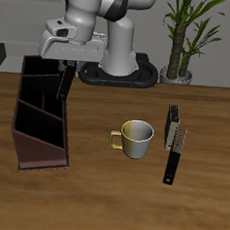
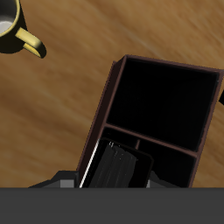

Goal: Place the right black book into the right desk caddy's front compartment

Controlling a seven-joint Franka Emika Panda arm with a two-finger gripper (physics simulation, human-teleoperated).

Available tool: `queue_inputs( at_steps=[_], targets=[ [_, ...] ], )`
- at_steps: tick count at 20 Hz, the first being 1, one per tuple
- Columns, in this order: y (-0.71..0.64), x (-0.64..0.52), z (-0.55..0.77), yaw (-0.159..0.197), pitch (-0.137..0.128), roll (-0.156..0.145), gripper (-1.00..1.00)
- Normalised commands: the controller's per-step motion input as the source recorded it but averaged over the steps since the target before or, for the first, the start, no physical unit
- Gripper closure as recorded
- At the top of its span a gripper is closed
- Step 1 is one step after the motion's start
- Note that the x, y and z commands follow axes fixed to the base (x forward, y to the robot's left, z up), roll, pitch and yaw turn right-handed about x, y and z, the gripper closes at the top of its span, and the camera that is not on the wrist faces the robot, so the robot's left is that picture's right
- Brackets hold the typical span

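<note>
Closest to the exterior camera we see bare wooden table (image 1: 111,199), then the front end of the right desk caddy (image 1: 41,121), a long dark maroon box, black inside, divided into compartments and running back toward the robot base. The pincer (image 1: 67,77) hangs over the caddy's rear part, clenched on the right black book (image 1: 66,81), which it holds upright with its lower end still above the caddy rim. In the wrist view the book (image 2: 118,166) shows glossy black between the fingers, above a back compartment, with a divider and the next black compartment beyond. A pale mug (image 1: 136,138) with a yellow handle stands on the table well apart from the caddy. Beside the mug we mark a slim speckled book (image 1: 179,141) and a thin long black book (image 1: 170,142), lying together.
</note>
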Motion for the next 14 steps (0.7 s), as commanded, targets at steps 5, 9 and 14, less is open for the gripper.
queue_inputs(
  at_steps=[5,9,14],
  targets=[
    [-0.01,0.04,-0.11,-0.017,0.021,0.002,1.0],
    [0.02,0.12,-0.22,0.003,0.035,0.014,1.0],
    [-0.06,0.04,-0.17,-0.017,0.028,-0.009,1.0]
  ],
)
